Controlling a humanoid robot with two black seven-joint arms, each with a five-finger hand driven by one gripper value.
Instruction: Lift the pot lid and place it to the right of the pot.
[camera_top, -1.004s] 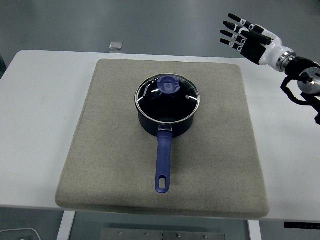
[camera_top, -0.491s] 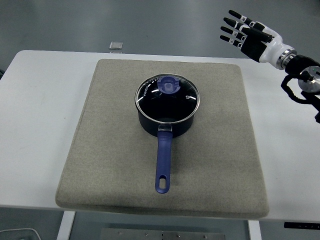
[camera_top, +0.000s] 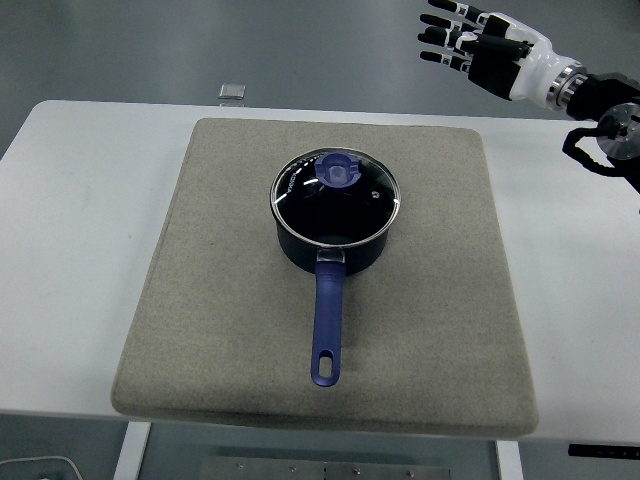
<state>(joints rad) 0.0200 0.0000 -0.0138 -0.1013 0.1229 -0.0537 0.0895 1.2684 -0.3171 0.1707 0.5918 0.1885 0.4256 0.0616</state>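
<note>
The right hand (camera_top: 480, 45), fingers spread and empty, hangs high beyond the pot (camera_top: 334, 225), so it should descend straight over the lid (camera_top: 335, 192) seated on the pot and pinch its central knob (camera_top: 340, 171), avoiding the handle (camera_top: 327, 325) whose long axis points toward the table's near edge.

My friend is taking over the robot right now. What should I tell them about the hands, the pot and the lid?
Right hand: open, fingers spread, holding nothing, up in the air beyond the table's far right corner, well away from the pot.
Left hand: not in view.
Pot: on the grey mat, mid-table, blue handle pointing toward the near edge.
Lid: on the pot, blue knob on top.
Done: nothing yet.
Left: reach to the knob, grasp it, lift the lid, set it on the mat right of the pot.
</note>
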